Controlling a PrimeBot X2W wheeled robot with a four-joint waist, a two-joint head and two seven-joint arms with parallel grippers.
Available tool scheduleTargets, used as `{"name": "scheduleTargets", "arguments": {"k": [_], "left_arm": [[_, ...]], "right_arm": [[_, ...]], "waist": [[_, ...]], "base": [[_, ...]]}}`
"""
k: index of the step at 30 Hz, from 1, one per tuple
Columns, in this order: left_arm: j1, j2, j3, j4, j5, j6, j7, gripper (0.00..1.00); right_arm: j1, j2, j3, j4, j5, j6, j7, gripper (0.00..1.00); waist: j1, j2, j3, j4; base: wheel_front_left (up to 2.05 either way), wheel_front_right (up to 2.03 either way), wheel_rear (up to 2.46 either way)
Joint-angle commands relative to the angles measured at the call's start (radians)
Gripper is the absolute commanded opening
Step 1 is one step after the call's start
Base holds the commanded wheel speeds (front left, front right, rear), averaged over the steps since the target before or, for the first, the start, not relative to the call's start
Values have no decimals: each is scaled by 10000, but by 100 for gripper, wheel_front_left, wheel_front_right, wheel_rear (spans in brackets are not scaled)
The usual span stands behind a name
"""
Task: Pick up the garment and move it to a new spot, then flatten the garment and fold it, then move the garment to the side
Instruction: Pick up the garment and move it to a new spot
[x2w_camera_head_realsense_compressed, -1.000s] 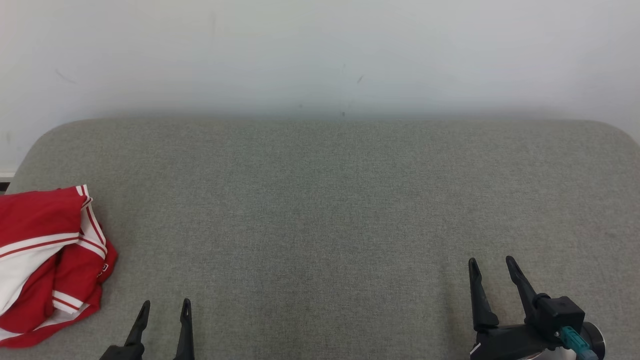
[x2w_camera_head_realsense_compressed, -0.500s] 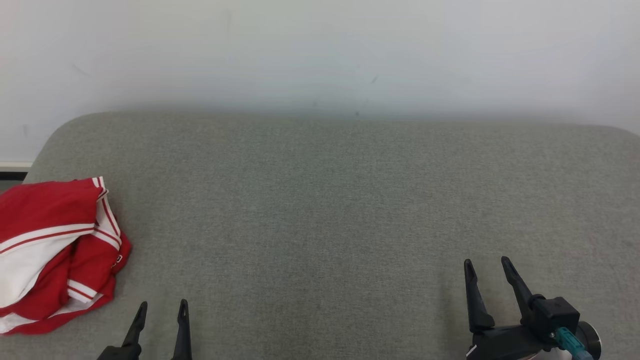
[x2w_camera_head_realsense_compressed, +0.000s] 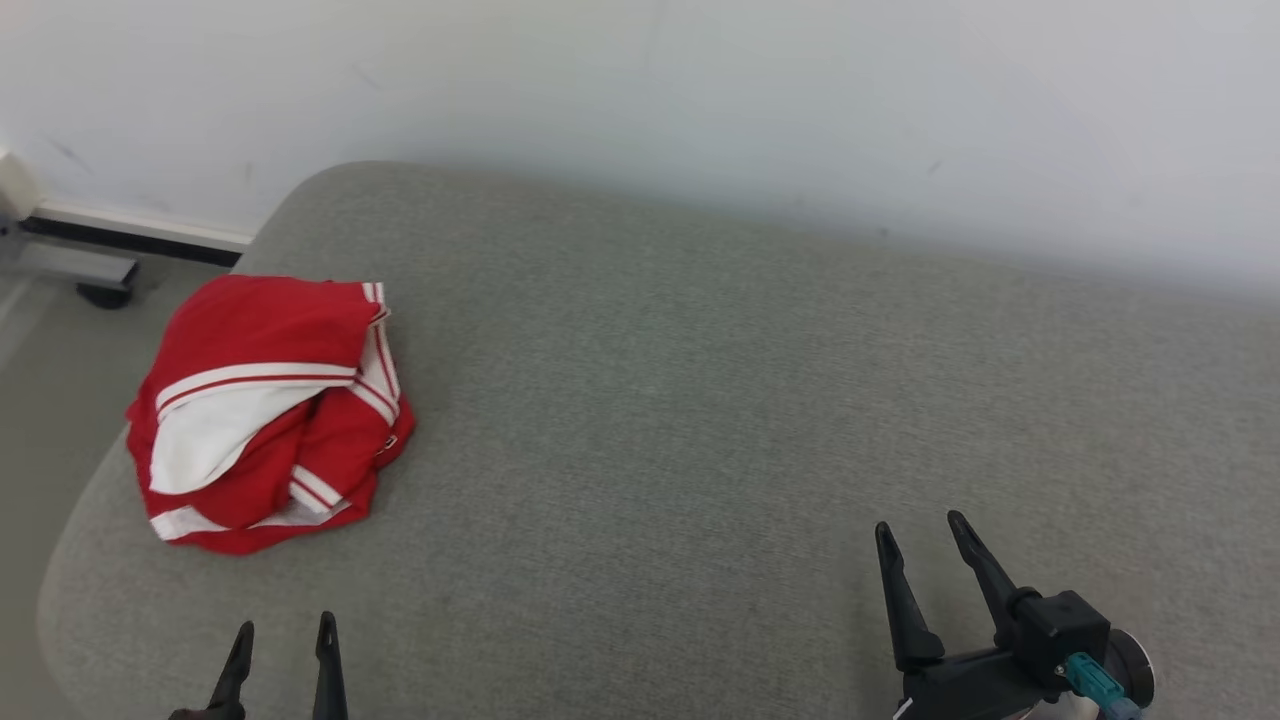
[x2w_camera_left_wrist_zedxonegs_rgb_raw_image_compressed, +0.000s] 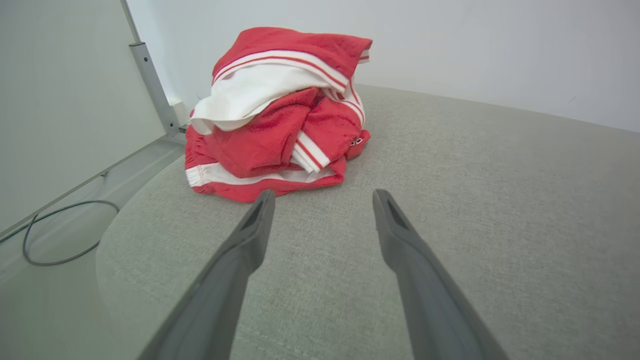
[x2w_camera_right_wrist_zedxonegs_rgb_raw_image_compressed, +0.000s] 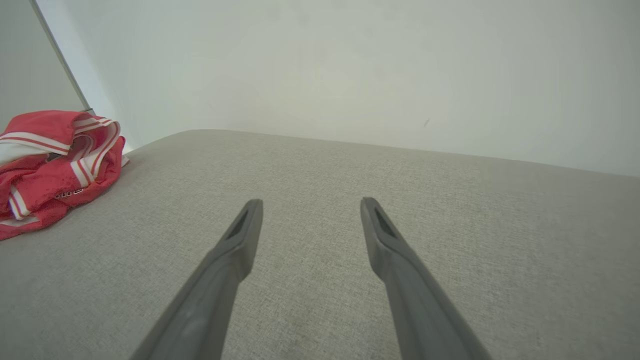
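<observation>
The red and white garment is lying in a crumpled heap on the grey padded surface. It is sitting ahead of the left end effector and a little to its left. In the left wrist view the garment is resting just beyond the left end effector, near the fingertips but not touching them. A white band is showing across its top folds. Further left of that end effector, a dark cable is looping on the floor beside a grey metal post.

The left end effector is pointing forward over the padded surface with its fingers spread fairly wide, gripping nothing. The right end effector is also standing open, its two dark fingers well apart, with bare grey fabric between them. In the right wrist view the garment is lying well apart from the right end effector, far off to its left. A pale wall is rising ahead of both.
</observation>
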Motion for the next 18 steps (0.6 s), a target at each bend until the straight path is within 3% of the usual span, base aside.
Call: {"name": "scheduleTargets", "arguments": {"k": [1,10,18], "left_arm": [[248,-8,127,-12,-4,57,-35,100],[527,-15,693,0,-121,45,-35,100],[440,-11,746,104,-478,-2,-35,100]], "right_arm": [[-136,-7,131,13,30,-21,-7,100],[-300,6,535,108,118,-21,-7,100],[-348,-135,686,169,162,-21,-7,100]], "waist": [[-1,0,81,1169],[-1,0,137,2004],[-1,0,307,1988]], "base": [[0,0,0],[0,0,0],[0,0,0]]}}
